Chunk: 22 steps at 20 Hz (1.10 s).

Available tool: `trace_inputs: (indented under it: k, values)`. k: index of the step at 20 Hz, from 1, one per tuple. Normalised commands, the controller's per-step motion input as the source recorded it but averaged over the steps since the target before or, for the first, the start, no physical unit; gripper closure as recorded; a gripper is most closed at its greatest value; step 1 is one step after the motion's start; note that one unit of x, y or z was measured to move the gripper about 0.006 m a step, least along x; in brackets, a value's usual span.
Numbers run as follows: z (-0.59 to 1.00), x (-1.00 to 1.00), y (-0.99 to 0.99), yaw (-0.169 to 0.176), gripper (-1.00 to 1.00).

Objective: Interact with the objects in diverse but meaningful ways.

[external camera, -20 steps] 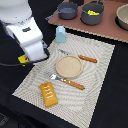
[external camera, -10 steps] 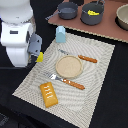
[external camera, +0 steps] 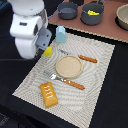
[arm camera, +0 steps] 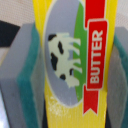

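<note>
My gripper [external camera: 46, 48] hangs over the placemat's far corner on the exterior view's left, shut on the yellow red-labelled box [external camera: 48, 51]. In the wrist view the box [arm camera: 70, 60] fills the frame, showing a cow picture and the word BUTTER, clamped between grey-and-green pads [arm camera: 20, 80]. The orange-brown scored bread block [external camera: 48, 94] lies at the mat's near edge. A small pale carton [external camera: 60, 34] stands upright just beyond the gripper. A grey saucepan [external camera: 67, 10] sits on the brown board at the back. The cheese wedge is not identifiable.
A round tan plate [external camera: 68, 66] lies mid-mat, with an orange-handled fork [external camera: 65, 81] on its near side and a knife [external camera: 80, 57] on its far side. A second pot [external camera: 93, 13] holds yellow pieces; a bowl [external camera: 122, 17] stands on the exterior view's far right.
The arm has shifted over the mat's far corner on the exterior view's left and now sits higher in the frame. The other objects have not moved.
</note>
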Motion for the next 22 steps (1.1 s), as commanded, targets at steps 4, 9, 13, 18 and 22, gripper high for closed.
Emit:
trace_inputs:
  k: [4, 9, 13, 18, 22]
  values:
    - [0.18, 0.63, 0.73, 0.0, 1.0]
    - [0.1, 0.66, 0.65, -0.001, 1.0]
    - [0.0, 0.68, 0.58, -0.012, 1.0]
    - [0.0, 0.67, 0.51, -0.03, 1.0]
    - [-0.07, 0.52, 0.42, -0.033, 1.0]
